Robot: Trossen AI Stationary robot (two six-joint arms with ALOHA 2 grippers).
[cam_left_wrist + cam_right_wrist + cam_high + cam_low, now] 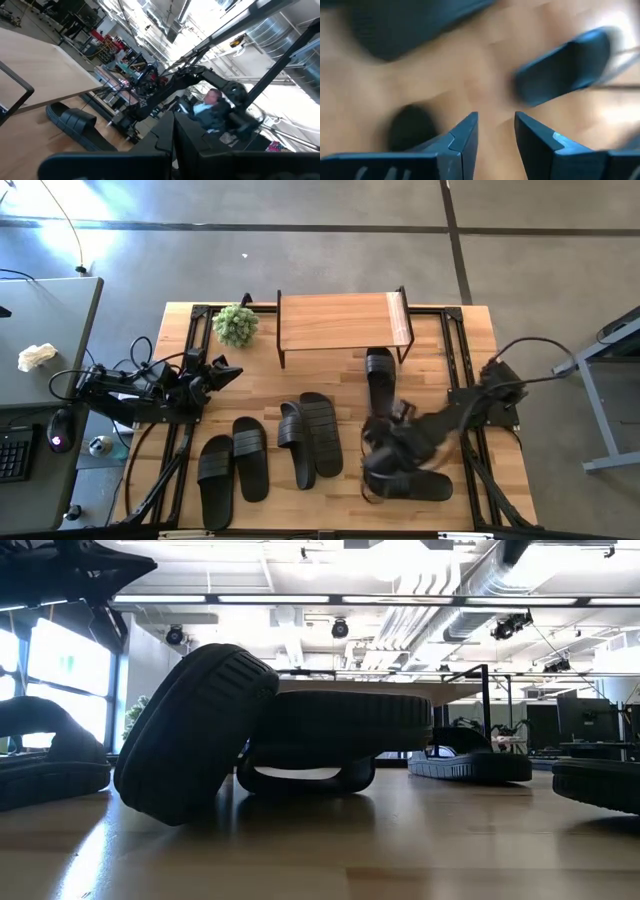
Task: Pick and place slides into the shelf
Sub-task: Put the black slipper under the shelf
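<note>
as seen from directly above, the wooden table (330,500) carries everything else, and the shelf (340,322) stands at its far edge, its plank top bare; all places below are given relative to that shelf. well apart from the shelf, toward the table's near left corner, two slides (233,470) lie side by side, and a second pair (310,436) lies nearer the shelf, in front of its left half, one overlapping the other. a fifth slide (380,373) lies just in front of the shelf's right legs, and the sixth slide (410,483) lies farther out on the same side, at the near edge of the table. the right gripper (382,452) moves well above the table between these last two; in its wrist view its fingers (462,137) stand apart with bare wood between them, gripping nothing. the left gripper (228,373) rests off the shelf's left end, fingers together and empty. just beside the shelf's left end stands a small green plant (236,324). in the low view one slide leans tilted against another (195,735).
</note>
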